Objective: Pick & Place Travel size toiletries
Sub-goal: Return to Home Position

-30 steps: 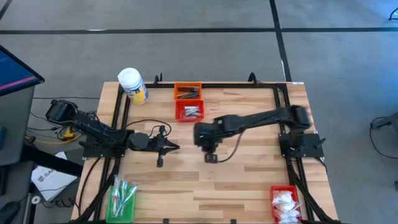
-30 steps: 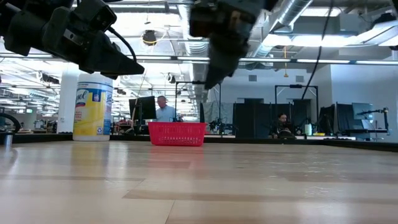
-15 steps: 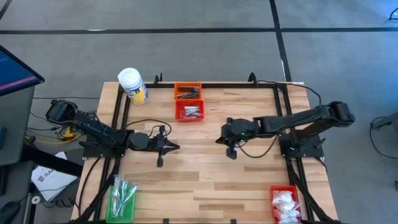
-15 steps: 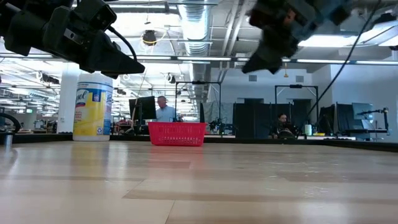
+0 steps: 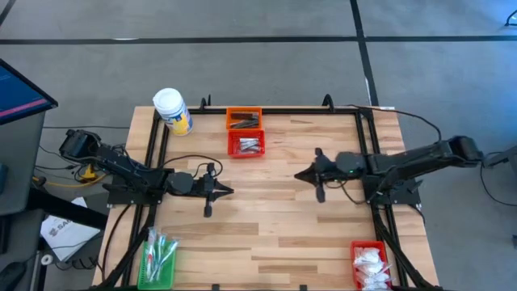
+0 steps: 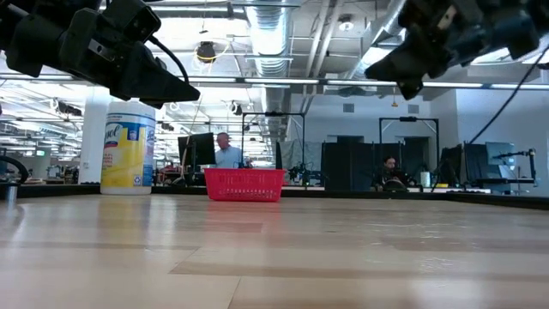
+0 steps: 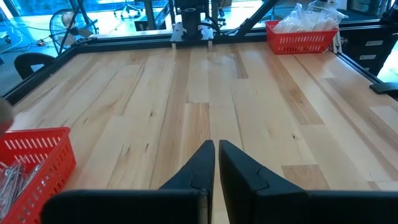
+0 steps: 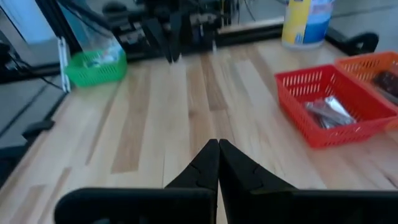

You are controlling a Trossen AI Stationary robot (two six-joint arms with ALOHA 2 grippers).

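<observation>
Empty, pressed together: left fingers, right fingers. Nearest foil sachets in red basket, 11 o'clock from right fingers, well apart.

One camera looks straight down on the table, one level across it, two from opposing wrists.

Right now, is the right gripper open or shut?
Shut. In the right wrist view the right gripper has its fingers meeting tip to tip, nothing between them.
</observation>
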